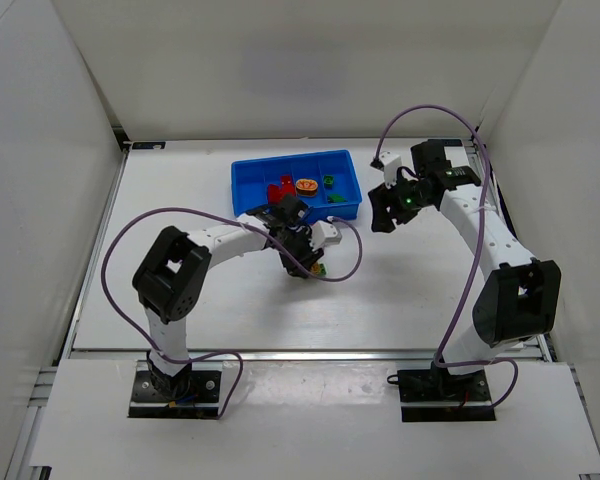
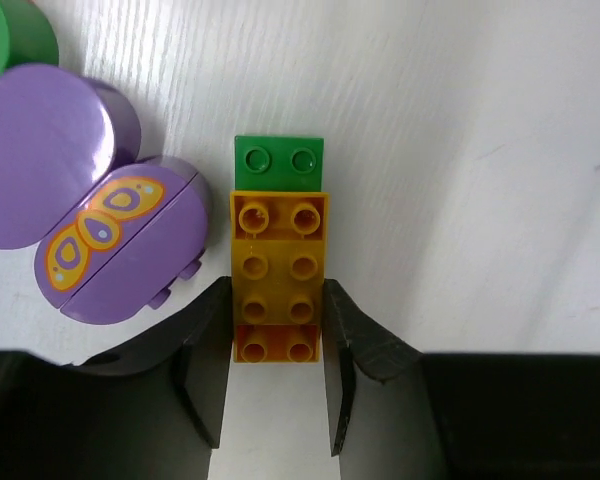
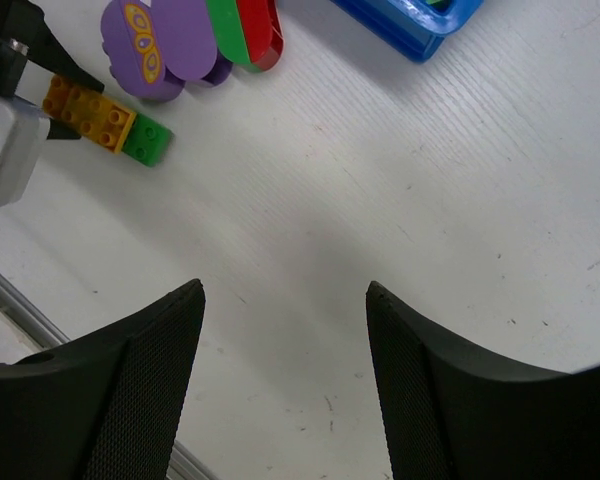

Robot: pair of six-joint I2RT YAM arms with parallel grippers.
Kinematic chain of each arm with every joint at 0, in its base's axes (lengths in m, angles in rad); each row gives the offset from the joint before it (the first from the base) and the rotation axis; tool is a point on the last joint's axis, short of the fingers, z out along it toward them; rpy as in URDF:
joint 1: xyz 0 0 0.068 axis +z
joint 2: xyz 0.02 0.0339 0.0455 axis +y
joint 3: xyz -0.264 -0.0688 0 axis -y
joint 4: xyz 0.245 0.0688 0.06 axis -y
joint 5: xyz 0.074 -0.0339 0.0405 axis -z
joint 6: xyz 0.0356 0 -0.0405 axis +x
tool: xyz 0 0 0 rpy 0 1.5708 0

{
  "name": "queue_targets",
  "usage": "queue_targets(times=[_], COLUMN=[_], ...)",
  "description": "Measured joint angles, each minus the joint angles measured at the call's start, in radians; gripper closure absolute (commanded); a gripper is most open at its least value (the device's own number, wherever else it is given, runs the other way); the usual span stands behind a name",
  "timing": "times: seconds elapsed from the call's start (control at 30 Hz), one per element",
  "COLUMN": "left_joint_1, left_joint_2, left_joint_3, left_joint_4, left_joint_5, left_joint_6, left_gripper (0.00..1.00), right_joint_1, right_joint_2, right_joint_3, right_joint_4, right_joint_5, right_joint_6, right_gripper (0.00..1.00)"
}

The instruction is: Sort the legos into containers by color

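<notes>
White counter [image 1: 180,200] fills the mid of the top view. Matt surface w/ fine grain lines and a few small dark specks, seen close up in both wrist views. White panels box it in: back wall [image 1: 300,70] at 12 o'clock, side wall [image 1: 40,200] at 9, opposite side wall [image 1: 575,150] at 3. Faint grey shadow on back wall. Small dark bracket [image 1: 145,146] at approx 10 o'clock, at counter's far corner. Silver metal rail [image 1: 88,270] runs along the 9 o'clock edge, second rail [image 1: 310,352] along the 6 o'clock edge. Nearer than that, a white front board [image 1: 310,425] at 6 o'clock.
</notes>
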Motion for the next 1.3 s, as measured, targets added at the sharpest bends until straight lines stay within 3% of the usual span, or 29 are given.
queue_targets(times=[0.2,0.43,0.6,0.87,1.3], left_joint_1=[0.058,0.208,0.275,0.279,0.27], left_joint_2=[-0.065,-0.124,-0.124,-0.115,-0.061], left_joint_3=[0.057,0.102,0.061,0.061,0.135], left_joint_4=[-0.007,0.116,0.291,0.434,0.476], left_joint_5=[0.196,0.573,0.74,0.864,0.907], left_joint_6=[-0.202,-0.546,-0.79,-0.952,-1.016], left_gripper=[0.87,0.88,0.88,0.88,0.88], right_joint_1=[-0.011,-0.116,-0.15,-0.145,-0.091], right_joint_2=[0.003,0.092,0.121,0.154,0.193], right_joint_3=[0.003,0.089,0.087,0.087,0.087], right_joint_4=[0.002,0.002,0.069,0.195,0.249], right_joint_5=[-0.1,-0.497,-0.761,-0.995,-1.018], right_joint_6=[0.043,0.128,0.245,0.415,0.478], right_gripper=[0.29,0.27,0.29,0.29,0.29])
